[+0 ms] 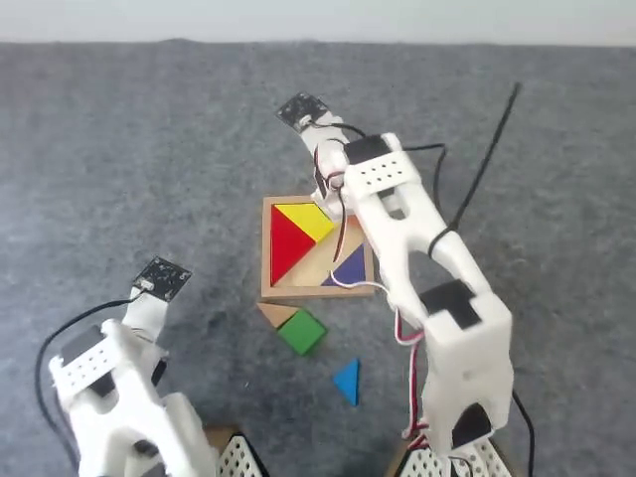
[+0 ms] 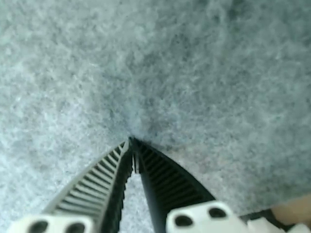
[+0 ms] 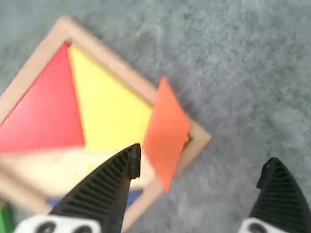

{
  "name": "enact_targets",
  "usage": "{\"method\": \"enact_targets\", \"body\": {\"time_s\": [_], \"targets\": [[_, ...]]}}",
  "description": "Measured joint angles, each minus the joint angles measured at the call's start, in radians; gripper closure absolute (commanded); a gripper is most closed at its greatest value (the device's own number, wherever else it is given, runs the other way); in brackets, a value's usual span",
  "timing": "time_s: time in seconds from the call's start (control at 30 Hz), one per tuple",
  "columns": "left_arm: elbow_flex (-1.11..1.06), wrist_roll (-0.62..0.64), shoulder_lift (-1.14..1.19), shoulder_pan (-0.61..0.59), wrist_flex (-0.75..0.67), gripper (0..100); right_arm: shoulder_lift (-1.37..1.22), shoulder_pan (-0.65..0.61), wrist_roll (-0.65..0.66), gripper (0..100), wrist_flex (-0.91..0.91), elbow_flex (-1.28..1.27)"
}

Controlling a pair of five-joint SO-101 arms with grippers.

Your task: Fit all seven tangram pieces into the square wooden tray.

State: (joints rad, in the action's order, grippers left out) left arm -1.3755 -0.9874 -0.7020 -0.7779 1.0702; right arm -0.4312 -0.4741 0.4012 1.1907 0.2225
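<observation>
The square wooden tray (image 1: 266,248) holds a red triangle (image 1: 287,248), a yellow triangle (image 1: 309,219) and a purple piece (image 1: 351,266). In the right wrist view an orange piece (image 3: 166,133) lies tilted across the tray's rim (image 3: 197,138), next to the yellow triangle (image 3: 109,111). My right gripper (image 3: 204,155) hangs open above it, the orange piece near one finger (image 3: 114,182) and touching neither. My left gripper (image 2: 131,141) is shut on nothing, over bare carpet at the near left. The right arm (image 1: 397,219) covers the tray's right side.
Three pieces lie loose on the grey carpet in front of the tray: a tan triangle (image 1: 275,313), a green square (image 1: 302,332) and a blue triangle (image 1: 347,381). The left arm (image 1: 114,373) stands at the near left. Open carpet stretches to the left and behind.
</observation>
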Motion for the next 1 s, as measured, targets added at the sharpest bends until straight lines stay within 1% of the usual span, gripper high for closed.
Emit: {"method": "enact_targets", "body": {"time_s": [0.13, 0.23, 0.3, 0.4, 0.5, 0.57, 0.63, 0.7, 0.9, 1.0], "targets": [[0.000, 0.000, 0.000, 0.000, 0.000, 99, 0.118, 0.002, 0.164, 78.4, -0.041, -0.196], [0.000, 0.000, 0.000, 0.000, 0.000, 99, 0.201, 0.000, 0.292, 83.4, -0.106, -0.368], [0.000, 0.000, 0.000, 0.000, 0.000, 99, 0.252, 0.000, 0.362, 83.8, -0.169, -0.477], [0.000, 0.000, 0.000, 0.000, 0.000, 99, 0.316, 0.002, 0.436, 79.0, -0.307, -0.626], [0.000, 0.000, 0.000, -0.002, 0.000, 99, 0.373, 0.000, 0.474, 72.4, -0.491, -0.756], [0.000, -0.003, 0.000, -0.015, 0.000, 99, 0.399, 0.000, 0.482, 73.1, -0.595, -0.815], [-0.002, -0.006, 0.000, -0.020, 0.000, 99, 0.404, 0.000, 0.482, 74.2, -0.654, -0.825], [-0.002, -0.006, 0.000, -0.023, 0.000, 99, 0.407, 0.000, 0.482, 74.1, -0.683, -0.827], [-0.002, -0.006, 0.000, -0.026, 0.000, 99, 0.407, 0.000, 0.503, 73.4, -0.692, -0.833], [-0.002, -0.006, 0.000, -0.026, 0.000, 99, 0.407, 0.000, 0.525, 67.3, -0.692, -0.836]]}}
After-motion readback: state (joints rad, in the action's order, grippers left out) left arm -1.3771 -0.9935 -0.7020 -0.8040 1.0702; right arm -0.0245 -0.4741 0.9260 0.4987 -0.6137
